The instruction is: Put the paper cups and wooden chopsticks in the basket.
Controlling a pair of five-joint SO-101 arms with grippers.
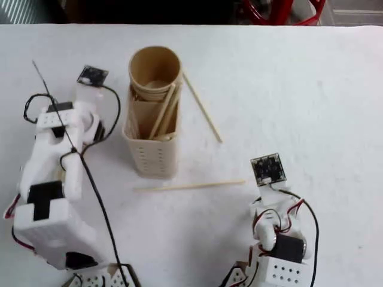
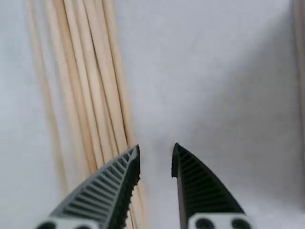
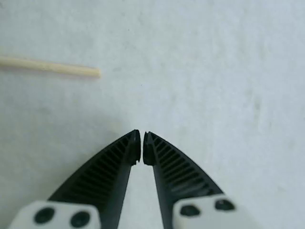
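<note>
Right gripper is pressed together, a chopstick tip on the table just ahead. Left gripper is spread, wooden sticks beside one finger. From above, the basket holds paper cups.

— What carries everything here?
— A white counter, running from the left edge to the right.
— And beyond its far edge?
— A dark strip along the top, with a red curved frame at the upper right and pale grey slats in the upper left corner.
</note>
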